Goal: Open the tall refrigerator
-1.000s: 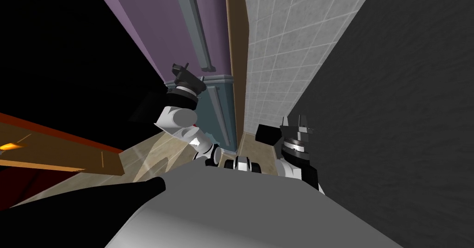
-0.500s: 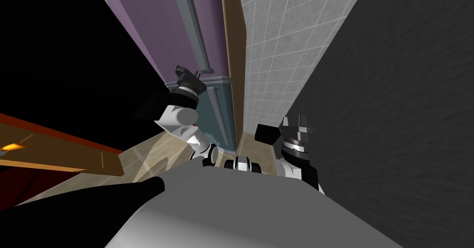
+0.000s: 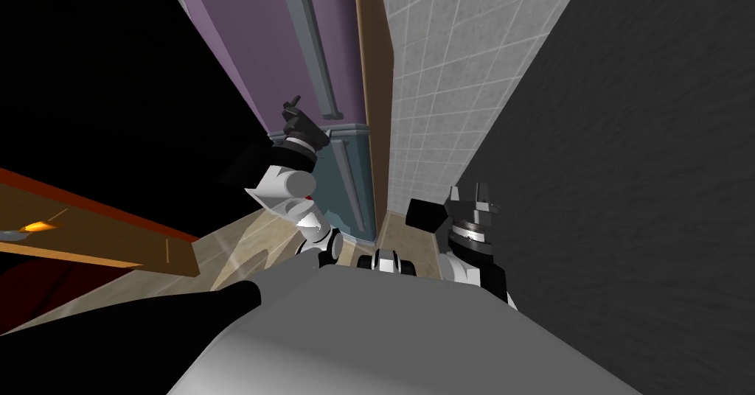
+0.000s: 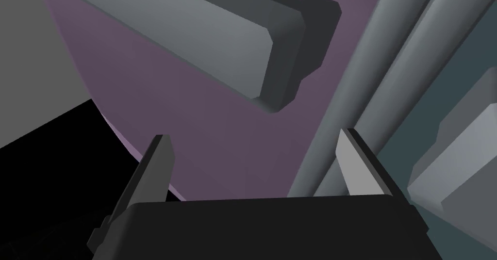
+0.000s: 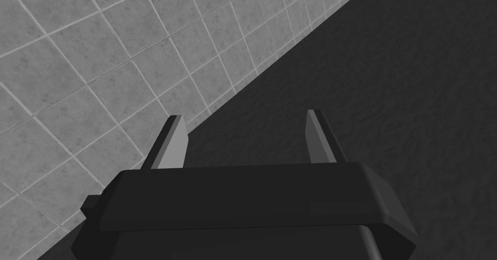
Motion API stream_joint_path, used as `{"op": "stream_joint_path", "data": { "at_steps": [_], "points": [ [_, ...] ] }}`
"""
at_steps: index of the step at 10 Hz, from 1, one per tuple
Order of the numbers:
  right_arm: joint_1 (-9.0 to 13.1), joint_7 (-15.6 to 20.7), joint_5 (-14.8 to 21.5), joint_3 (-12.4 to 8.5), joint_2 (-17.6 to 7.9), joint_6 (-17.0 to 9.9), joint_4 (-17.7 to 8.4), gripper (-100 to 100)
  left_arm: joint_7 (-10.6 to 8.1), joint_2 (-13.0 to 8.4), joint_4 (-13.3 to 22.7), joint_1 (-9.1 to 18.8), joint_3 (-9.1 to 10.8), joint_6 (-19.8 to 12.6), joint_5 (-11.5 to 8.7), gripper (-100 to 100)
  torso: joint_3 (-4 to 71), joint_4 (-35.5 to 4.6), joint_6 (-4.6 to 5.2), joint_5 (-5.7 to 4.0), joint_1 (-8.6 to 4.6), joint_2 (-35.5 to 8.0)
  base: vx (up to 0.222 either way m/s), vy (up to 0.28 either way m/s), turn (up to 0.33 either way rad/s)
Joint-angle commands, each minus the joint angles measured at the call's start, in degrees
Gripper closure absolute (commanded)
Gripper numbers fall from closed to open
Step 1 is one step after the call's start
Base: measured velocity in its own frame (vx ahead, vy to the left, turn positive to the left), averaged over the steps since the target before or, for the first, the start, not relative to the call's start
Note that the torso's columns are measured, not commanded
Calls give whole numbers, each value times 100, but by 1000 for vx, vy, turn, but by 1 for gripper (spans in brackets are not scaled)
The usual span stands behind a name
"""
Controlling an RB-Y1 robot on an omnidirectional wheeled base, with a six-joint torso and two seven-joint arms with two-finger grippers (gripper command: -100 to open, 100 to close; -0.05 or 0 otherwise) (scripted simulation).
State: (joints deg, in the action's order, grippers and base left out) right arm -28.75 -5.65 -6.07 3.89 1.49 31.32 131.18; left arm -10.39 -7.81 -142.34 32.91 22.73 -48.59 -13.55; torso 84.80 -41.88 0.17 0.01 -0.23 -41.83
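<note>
The tall refrigerator has a purple upper door (image 3: 251, 44) with a long grey handle (image 3: 310, 44) and a teal lower door (image 3: 361, 184) with its own handle (image 3: 346, 177). My left gripper (image 3: 293, 109) is raised at the upper handle's lower end. In the left wrist view the left gripper (image 4: 251, 138) is open, facing the purple door (image 4: 194, 140). The grey handle (image 4: 194, 34) and its dark end bracket (image 4: 306, 43) lie just beyond the fingertips, untouched. My right gripper (image 3: 475, 191) hangs low by the dark wall; the right gripper (image 5: 245, 121) is open and empty.
A brown panel (image 3: 372, 81) borders the fridge, then a grey tiled wall (image 3: 457, 59) and a dark wall (image 3: 627, 155). A black area lies left of the fridge. A wooden counter edge (image 3: 96, 243) crosses the lower left above beige floor (image 3: 243, 243).
The whole head view has shifted a little, so I have moved. My left hand has turned slightly at the handle's lower end.
</note>
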Motion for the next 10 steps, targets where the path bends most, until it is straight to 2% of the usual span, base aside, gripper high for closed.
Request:
{"op": "stream_joint_path", "data": {
  "at_steps": [1,3,4,5,6,10],
  "points": [
    [0,0,0,0,0,0,0,0,271,118,55,5,-102,-183,66,-100,5,-1,9,-9,-12,3,6,-68,53],
    [0,0,0,0,0,0,0,0,425,56,-61,81,-110,-358,78,-100,12,5,21,-21,-38,12,-4,-70,32],
    [0,0,0,0,0,0,0,0,466,16,-306,114,-105,-425,77,-100,10,0,20,-23,-40,11,6,-54,-2],
    [0,0,0,0,0,0,0,0,474,7,-397,121,-103,-439,77,-100,4,-16,9,-21,-24,-5,4,-39,-5],
    [0,0,0,0,0,0,0,0,471,30,-342,57,-96,-376,71,-100,-6,-27,0,-14,-3,-22,1,-14,22],
    [0,0,0,0,-1,0,0,0,393,-141,-117,597,-15,-684,157,-100,-12,-34,-14,0,27,-31,31,3,18]
  ]
}}
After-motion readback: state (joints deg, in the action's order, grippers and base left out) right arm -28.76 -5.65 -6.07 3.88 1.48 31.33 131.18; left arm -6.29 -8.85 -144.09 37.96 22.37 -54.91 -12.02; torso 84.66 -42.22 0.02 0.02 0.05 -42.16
